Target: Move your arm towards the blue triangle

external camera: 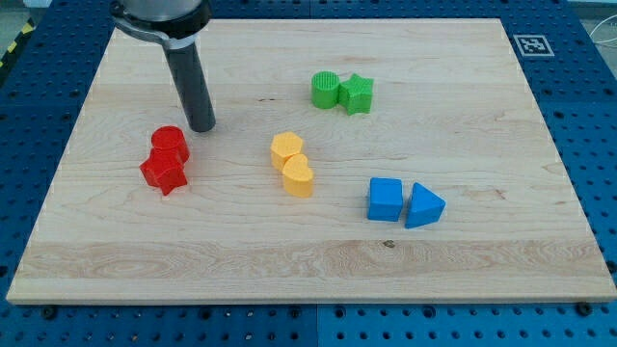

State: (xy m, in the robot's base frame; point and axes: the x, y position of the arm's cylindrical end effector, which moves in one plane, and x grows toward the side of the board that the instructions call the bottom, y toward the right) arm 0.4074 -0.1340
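Observation:
The blue triangle (424, 205) lies at the view's lower right on the wooden board (308, 270), touching a blue cube (385, 200) on its left. My tip (201, 125) stands at the view's upper left, just above and right of the red cylinder (170, 143). The tip is far to the left of the blue triangle, with the yellow blocks between them.
A red star (164, 173) sits just below the red cylinder. Two yellow blocks (287, 150) (299, 176) sit touching near the middle. A green cylinder (326, 90) and green star (356, 93) sit at the view's top centre. A marker tag (533, 44) is at the top right corner.

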